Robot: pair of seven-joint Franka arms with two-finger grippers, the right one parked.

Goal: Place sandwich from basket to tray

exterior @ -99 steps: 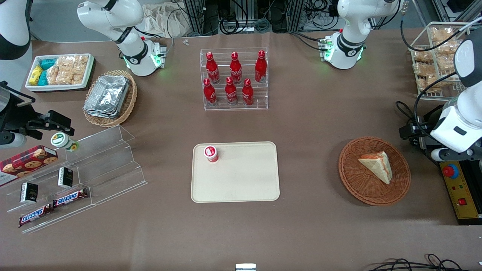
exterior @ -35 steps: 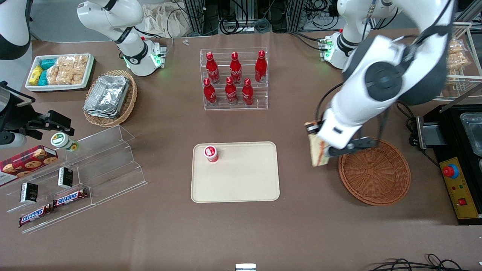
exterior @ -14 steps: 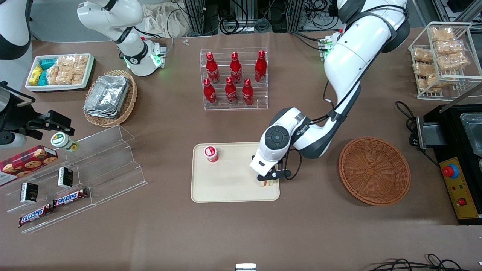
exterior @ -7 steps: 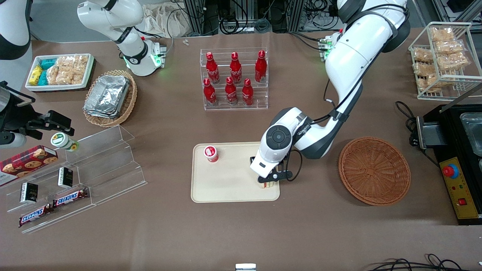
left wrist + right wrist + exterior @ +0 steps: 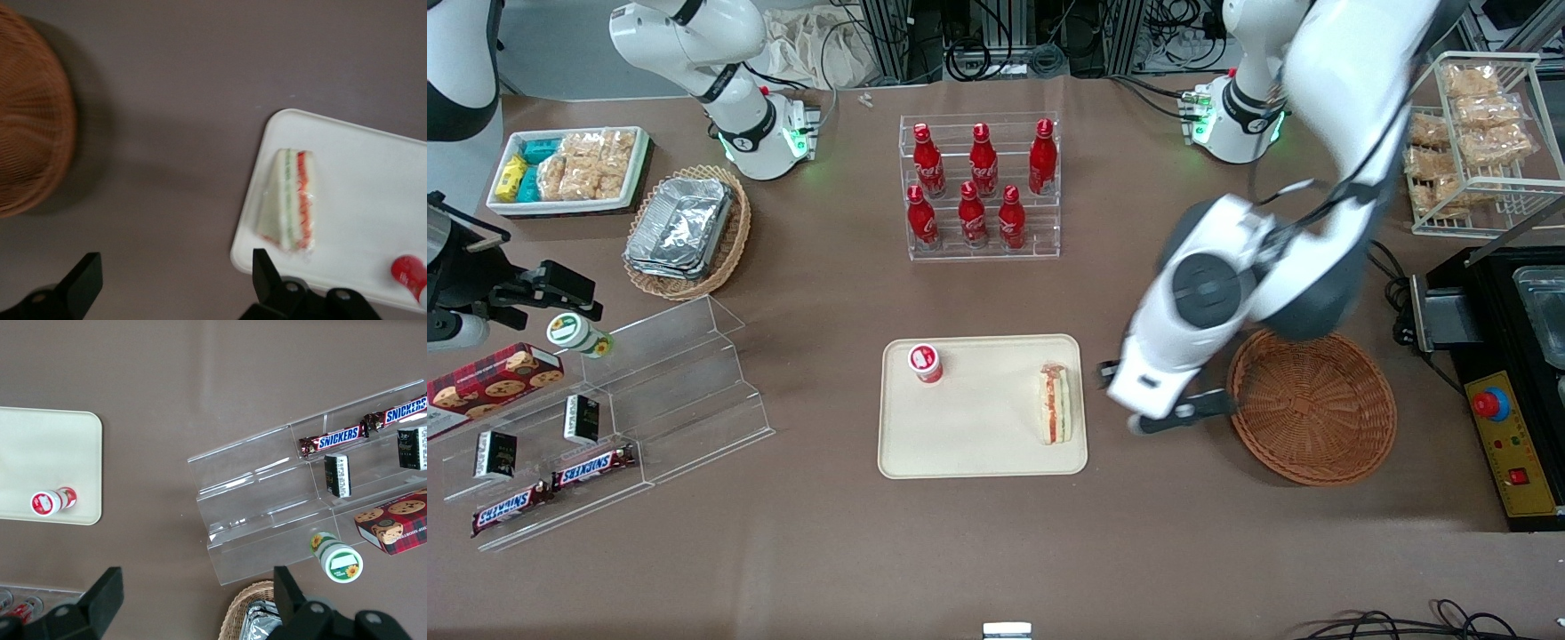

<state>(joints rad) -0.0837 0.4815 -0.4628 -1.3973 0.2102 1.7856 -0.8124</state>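
Note:
The sandwich (image 5: 1055,404) stands on its edge on the cream tray (image 5: 978,431), at the tray's edge nearest the basket, with its red and green layers facing up. It also shows in the left wrist view (image 5: 288,200) on the tray (image 5: 363,193). The reddish-brown basket (image 5: 1312,404) is empty and shows in the left wrist view too (image 5: 27,120). My left gripper (image 5: 1154,404) hangs above the bare table between tray and basket. It is open and empty in the left wrist view (image 5: 175,280), with its fingers (image 5: 263,273) wide apart.
A small red-capped bottle (image 5: 926,362) stands on the tray's farther part. A rack of red bottles (image 5: 980,187) stands farther back. A clear stepped shelf (image 5: 667,391) with snacks and a tan basket of foil containers (image 5: 689,231) lie toward the parked arm's end.
The gripper has let go of the sandwich, which now rests on the tray. The arm has risen and swung off the tray toward the basket.

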